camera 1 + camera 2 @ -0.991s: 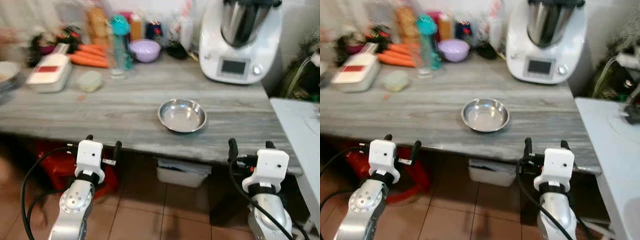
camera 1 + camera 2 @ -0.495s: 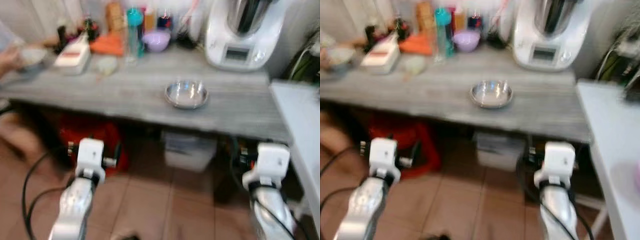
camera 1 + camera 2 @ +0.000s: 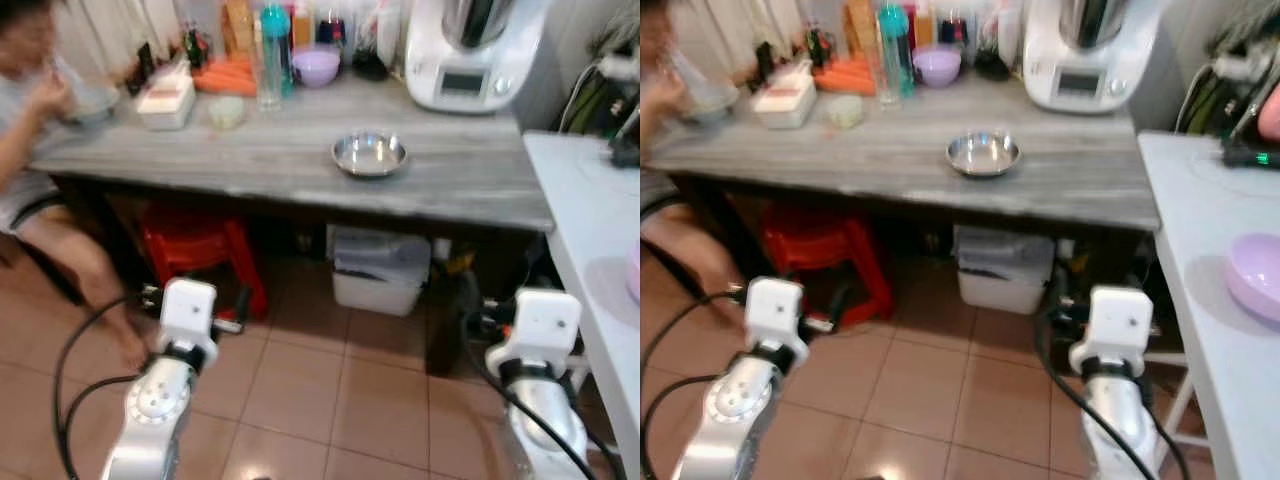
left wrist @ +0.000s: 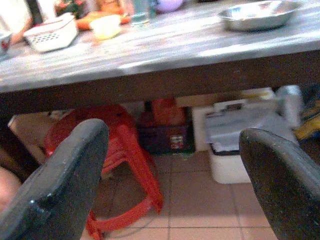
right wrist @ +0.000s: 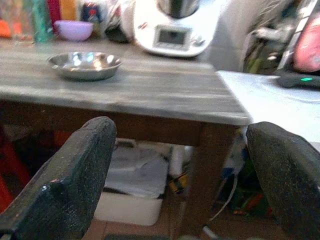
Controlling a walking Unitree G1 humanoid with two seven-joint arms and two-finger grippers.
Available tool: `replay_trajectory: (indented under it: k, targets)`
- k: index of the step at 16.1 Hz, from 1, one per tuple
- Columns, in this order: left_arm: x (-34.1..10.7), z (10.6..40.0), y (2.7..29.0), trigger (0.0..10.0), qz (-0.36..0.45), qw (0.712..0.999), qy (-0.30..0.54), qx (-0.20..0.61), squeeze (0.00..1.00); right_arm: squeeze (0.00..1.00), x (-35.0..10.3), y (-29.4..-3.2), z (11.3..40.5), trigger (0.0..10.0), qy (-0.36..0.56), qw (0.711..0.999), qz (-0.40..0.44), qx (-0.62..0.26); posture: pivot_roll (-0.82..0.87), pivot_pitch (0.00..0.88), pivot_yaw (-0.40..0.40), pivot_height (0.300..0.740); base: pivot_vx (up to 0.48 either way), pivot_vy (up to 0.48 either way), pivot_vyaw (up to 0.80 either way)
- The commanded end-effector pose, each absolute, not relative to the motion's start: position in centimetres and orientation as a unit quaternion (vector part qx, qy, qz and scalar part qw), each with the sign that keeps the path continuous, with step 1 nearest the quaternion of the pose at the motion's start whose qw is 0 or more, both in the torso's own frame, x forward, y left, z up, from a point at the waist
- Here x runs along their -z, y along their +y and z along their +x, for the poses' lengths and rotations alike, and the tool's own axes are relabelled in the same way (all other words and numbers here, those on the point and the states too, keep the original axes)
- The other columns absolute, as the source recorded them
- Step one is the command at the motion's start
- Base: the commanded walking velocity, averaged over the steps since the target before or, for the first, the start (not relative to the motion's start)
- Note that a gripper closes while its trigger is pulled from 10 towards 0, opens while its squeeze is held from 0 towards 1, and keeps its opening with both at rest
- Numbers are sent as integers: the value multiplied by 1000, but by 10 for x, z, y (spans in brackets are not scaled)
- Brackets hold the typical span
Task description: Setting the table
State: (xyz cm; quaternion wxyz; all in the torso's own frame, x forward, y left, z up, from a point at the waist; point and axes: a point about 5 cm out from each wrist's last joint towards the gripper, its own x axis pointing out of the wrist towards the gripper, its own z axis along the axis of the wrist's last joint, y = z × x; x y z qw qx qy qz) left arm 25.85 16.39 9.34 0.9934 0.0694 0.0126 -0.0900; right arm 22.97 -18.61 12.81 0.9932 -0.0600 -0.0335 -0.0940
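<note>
The table (image 3: 300, 165) stood well ahead of both grippers and about level with them, a long grey wood-grain top. The robot stood back from it on the tiled floor, out of reach of anything on it. The task looked barely begun: neither gripper held anything, and only one piece of tableware lay out in the open.

A person (image 3: 35, 120) sat at the table's far left end, well to the left of the left gripper (image 4: 170, 165), a hand raised to the face. A white counter (image 3: 1205, 270) ran along the right, just beside the right gripper (image 5: 180, 165), with a lilac bowl (image 3: 1255, 275) resting on it.

The white appliance (image 3: 468, 50) stood at the back right of the table, ahead of the right gripper. It had a small screen, but any brand or writing was too blurred to read. Under the table, ahead of the left gripper, stood a red stool (image 4: 120, 150) and a white bin (image 3: 380, 270).

The steel bowl (image 3: 370, 153) sat empty near the table's front edge, between the two grippers' lines and far ahead. The clutter behind it, a white box (image 3: 165, 100), carrots (image 3: 230, 75), a teal bottle (image 3: 272, 50) and a second lilac bowl (image 3: 318, 65), carried no legible labels.

Both grippers hung at about table height, fingers spread wide and empty. What was left, in my judgement, was nearly everything: walk in, take the steel bowl, place it.
</note>
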Motion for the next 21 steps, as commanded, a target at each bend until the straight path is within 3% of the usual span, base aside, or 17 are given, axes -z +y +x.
replay_trajectory:
  k: [1,12,16,21]
  targets:
    - [-97,261,166,10000,73,993,4,97,0,533,-128,-185,232,10000,-34,994,-57,93,-37,60,10,740,0,0,0]
    - [-103,267,159,10000,71,988,-10,138,0,514,-127,-182,243,10000,-37,995,-54,79,-30,31,17,740,0,0,0]
    - [-105,270,156,10000,70,987,-14,147,0,439,-126,-182,245,10000,-36,995,-54,75,-29,26,19,740,0,0,0]
    - [-104,271,156,10000,68,986,-14,150,0,408,-125,-182,246,10000,-34,996,-52,69,-31,24,17,740,0,-268,-687]
